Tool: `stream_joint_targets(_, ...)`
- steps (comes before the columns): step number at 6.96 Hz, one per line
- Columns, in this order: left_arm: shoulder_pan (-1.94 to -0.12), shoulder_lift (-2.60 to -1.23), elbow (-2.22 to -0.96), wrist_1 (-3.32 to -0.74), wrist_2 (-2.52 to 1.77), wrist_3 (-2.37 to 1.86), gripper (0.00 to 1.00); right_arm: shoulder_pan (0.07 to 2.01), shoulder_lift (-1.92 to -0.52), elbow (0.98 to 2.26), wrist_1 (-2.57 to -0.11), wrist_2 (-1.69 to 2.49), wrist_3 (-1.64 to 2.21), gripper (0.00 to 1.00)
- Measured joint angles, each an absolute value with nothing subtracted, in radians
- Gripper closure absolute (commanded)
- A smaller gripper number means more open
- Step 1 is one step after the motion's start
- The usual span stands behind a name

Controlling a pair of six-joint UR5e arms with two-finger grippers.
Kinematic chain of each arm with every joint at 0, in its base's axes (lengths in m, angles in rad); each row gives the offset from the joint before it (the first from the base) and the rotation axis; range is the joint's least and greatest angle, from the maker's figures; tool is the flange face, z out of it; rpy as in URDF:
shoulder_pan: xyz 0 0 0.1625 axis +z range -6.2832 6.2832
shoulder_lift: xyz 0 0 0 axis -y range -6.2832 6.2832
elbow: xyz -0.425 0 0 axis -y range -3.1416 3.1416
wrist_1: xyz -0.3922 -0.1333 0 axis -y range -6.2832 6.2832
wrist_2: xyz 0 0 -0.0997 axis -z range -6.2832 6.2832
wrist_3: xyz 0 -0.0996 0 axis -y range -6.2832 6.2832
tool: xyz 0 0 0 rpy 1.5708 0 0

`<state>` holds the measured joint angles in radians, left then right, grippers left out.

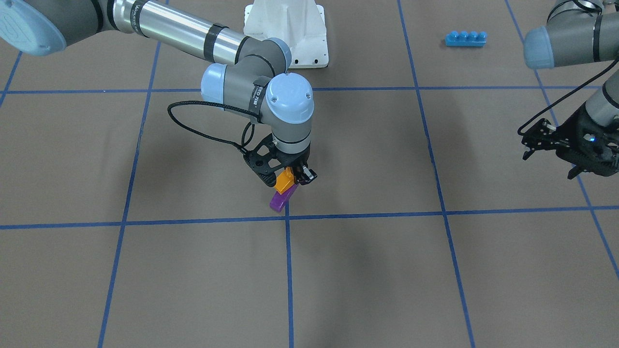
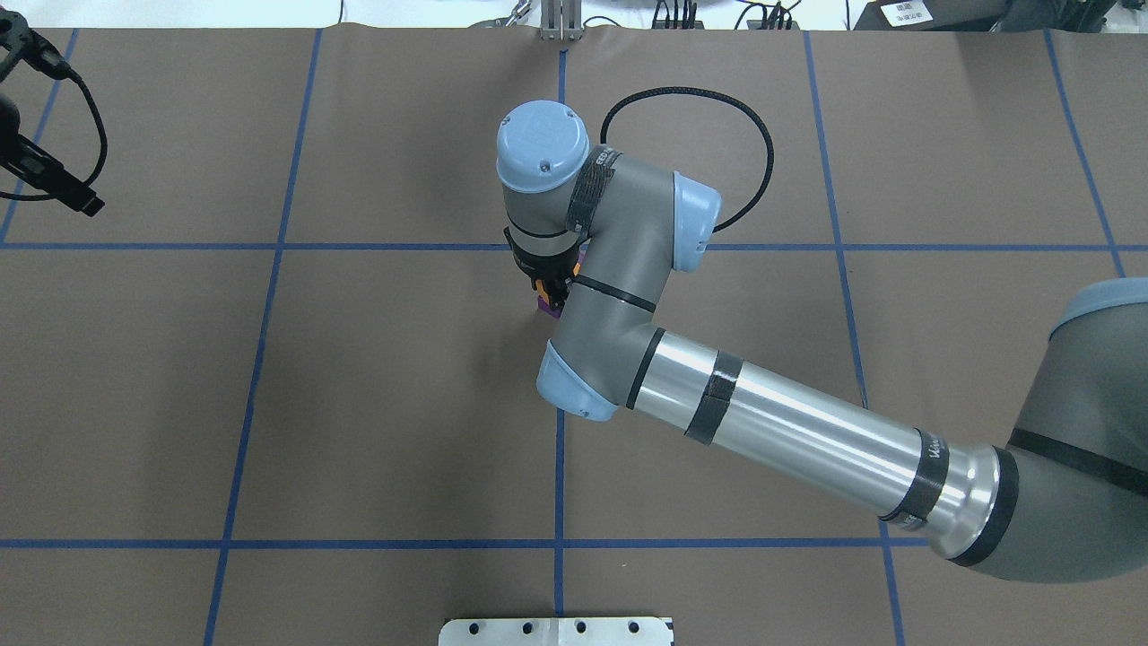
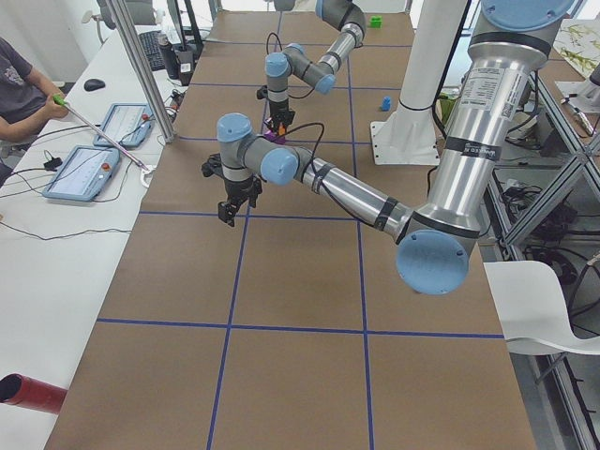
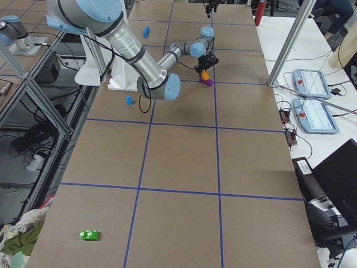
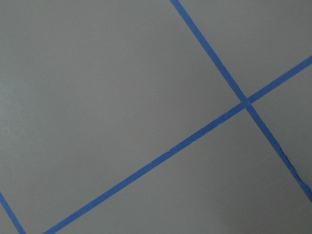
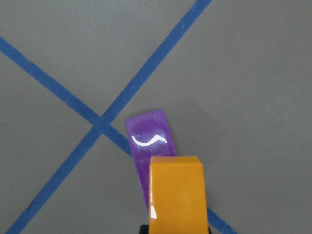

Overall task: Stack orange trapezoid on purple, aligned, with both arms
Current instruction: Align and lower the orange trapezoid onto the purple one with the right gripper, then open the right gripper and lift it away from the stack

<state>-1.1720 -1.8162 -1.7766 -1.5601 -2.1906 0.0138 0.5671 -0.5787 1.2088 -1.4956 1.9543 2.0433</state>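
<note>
My right gripper [image 1: 289,178] is shut on the orange trapezoid [image 1: 284,182] near the table's middle, by a crossing of blue tape lines. The purple brick [image 1: 280,200] lies on the table right under it. In the right wrist view the orange trapezoid [image 6: 176,192] covers the near end of the purple brick [image 6: 148,136], which is turned a little out of line with it. I cannot tell whether they touch. My left gripper [image 1: 549,165] hangs open and empty above the table far to the side. The left wrist view shows only bare table and tape.
A long blue four-stud brick [image 1: 465,38] lies near the robot's white base [image 1: 290,34]. A small blue brick [image 4: 129,100] and a green brick [image 4: 88,234] lie far off. An operator's table with tablets [image 3: 84,169] runs along the far side.
</note>
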Motion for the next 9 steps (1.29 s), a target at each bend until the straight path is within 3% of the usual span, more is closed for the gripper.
stream_joint_targets(5,-1.172,-1.817,-1.775,-1.56,-2.191,0.014,0.0,0.572,-0.58,1.243,-1.498,1.946,2.023,0.0)
stream_joint_targets(7,-1.172,-1.816,-1.778,-1.56,-2.192,0.019,0.0,0.608,-0.634,1.4,-1.525,1.959,1.994,0.0)
stream_joint_targets(9,-1.175,-1.811,-1.784,-1.559,-2.192,0.024,0.0,0.654,-0.738,1.654,-1.693,1.966,1.84,0.0)
